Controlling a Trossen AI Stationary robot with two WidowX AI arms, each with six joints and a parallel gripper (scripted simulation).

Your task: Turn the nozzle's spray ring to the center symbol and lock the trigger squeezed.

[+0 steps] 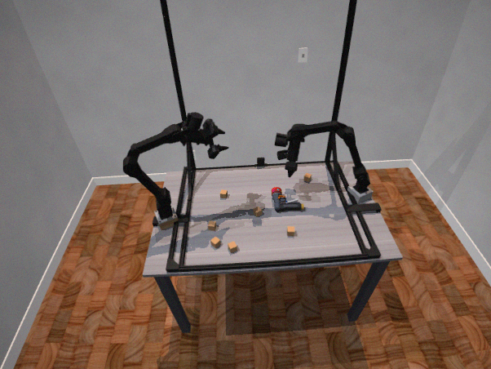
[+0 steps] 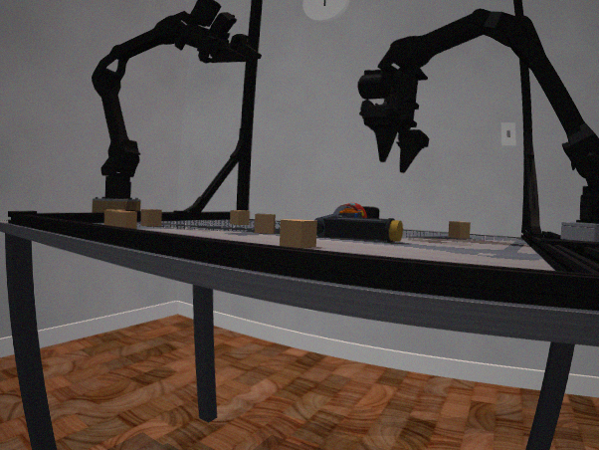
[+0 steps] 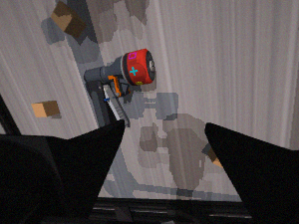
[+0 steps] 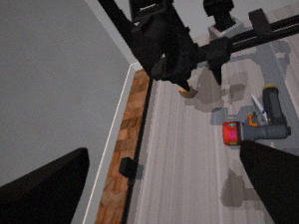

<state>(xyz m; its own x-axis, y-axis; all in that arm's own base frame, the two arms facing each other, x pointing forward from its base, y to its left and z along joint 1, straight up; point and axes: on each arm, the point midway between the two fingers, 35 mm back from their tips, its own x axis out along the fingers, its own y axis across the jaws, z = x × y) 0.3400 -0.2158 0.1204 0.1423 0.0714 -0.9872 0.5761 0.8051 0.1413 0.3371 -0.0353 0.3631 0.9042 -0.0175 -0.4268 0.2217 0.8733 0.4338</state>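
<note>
Two empty grippers, left gripper (image 1: 290,174) (image 2: 392,166) (image 3: 164,124) (image 4: 203,87) and right gripper (image 1: 226,140) (image 2: 255,57) (image 4: 164,152), are hovering wide open, the pick-up apparently needing one lowered onto the nozzle (image 1: 279,203) (image 2: 354,229) (image 3: 112,74) (image 4: 259,131), right of centre in the top view.
</note>
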